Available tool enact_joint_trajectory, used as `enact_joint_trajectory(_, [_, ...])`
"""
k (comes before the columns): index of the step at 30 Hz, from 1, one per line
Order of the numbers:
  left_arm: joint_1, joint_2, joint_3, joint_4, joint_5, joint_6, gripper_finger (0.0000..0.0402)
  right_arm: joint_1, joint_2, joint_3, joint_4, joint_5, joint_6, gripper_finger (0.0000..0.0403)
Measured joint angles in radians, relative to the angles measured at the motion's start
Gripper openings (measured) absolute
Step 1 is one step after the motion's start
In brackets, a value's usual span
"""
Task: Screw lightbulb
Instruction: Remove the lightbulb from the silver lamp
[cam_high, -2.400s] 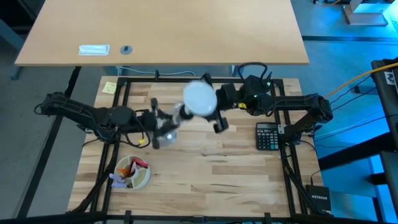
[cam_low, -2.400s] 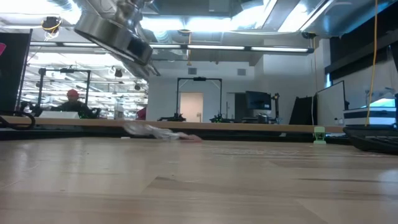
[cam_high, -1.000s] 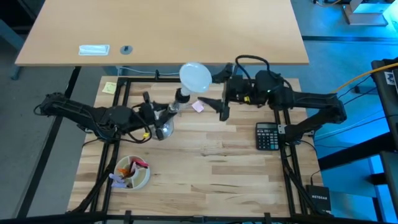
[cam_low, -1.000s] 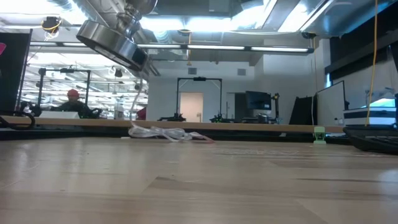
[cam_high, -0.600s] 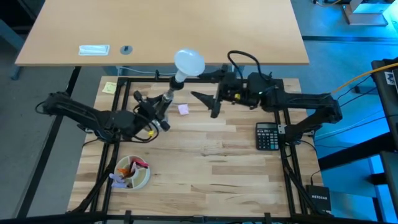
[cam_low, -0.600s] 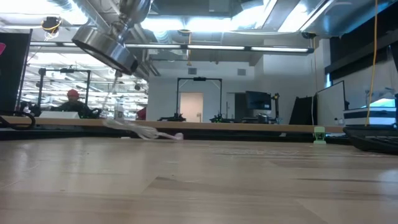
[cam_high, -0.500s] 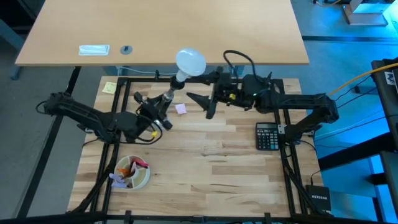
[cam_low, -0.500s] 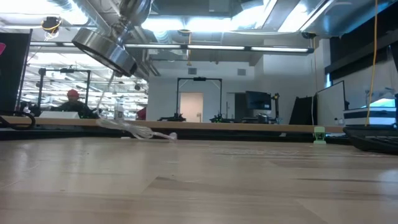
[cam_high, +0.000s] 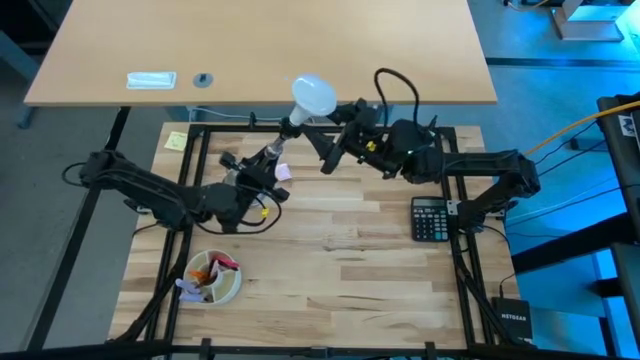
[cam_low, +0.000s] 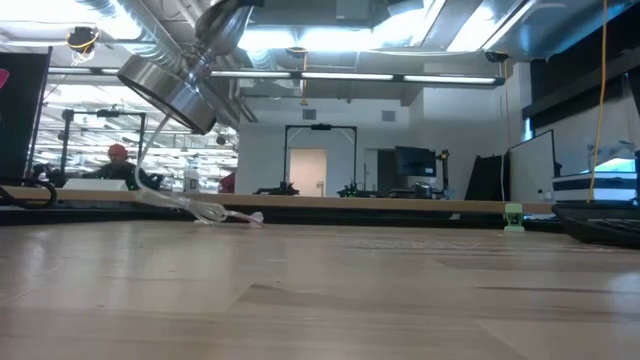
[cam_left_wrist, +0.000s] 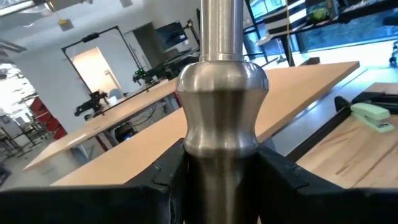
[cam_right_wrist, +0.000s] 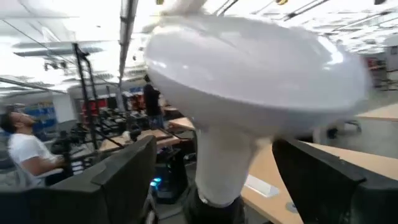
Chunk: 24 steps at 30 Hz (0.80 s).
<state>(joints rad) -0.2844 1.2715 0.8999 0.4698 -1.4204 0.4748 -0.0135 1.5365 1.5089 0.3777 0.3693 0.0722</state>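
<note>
The white lightbulb (cam_high: 313, 95) sits with its neck in the black socket (cam_right_wrist: 217, 208) atop a silvery stand (cam_high: 272, 150). My left gripper (cam_high: 260, 168) is shut on the stand's stem and holds it slanted in the air. In the low view the stand's flared base (cam_low: 170, 90) hangs tilted above the table, and a thin cord (cam_low: 190, 208) trails from it onto the wood. My right gripper (cam_high: 335, 133) is open; its fingers stand on either side of the bulb's neck (cam_right_wrist: 217, 162) without touching it. My left gripper pinches the stand's silvery stem (cam_left_wrist: 221, 134) between its two fingers (cam_left_wrist: 165, 180), just below the bulge in the stem. The fingers lie across the stem. The stand is lifted clear of the table and tilted, its bulb end toward the far edge.
A black calculator (cam_high: 432, 218) lies at the right, a bowl of small items (cam_high: 213, 277) at the near left, and a yellow note (cam_high: 177, 141) at the far left. A light wooden desk (cam_high: 260, 45) stands behind the table. A green stapler (cam_left_wrist: 373, 115) shows in the left wrist view.
My left gripper has turned and tipped the stand, swinging the bulb toward the far edge; the base has tilted further in the air. My right gripper has moved toward the far edge and rolled, bringing its open fingers beside the neck. The cord's end has slid along the table.
</note>
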Motion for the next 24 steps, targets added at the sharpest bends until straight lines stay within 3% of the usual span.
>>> enact_joint_trajectory(8, [-0.012, 0.015, 0.000, 0.099, 0.003, 0.079, 0.0123, 0.000, 0.049, 0.000, 0.047, 0.032, -0.002, 0.0326])
enact_joint_trajectory(18, [-0.017, 0.015, 0.000, 0.103, 0.038, 0.082, 0.0123, 0.000, 0.054, 0.000, 0.127, 0.050, -0.048, 0.0324])
enact_joint_trajectory(24, [-0.017, 0.015, 0.000, 0.108, 0.053, 0.081, 0.0123, 0.000, 0.054, 0.000, 0.132, 0.049, -0.059, 0.0268])
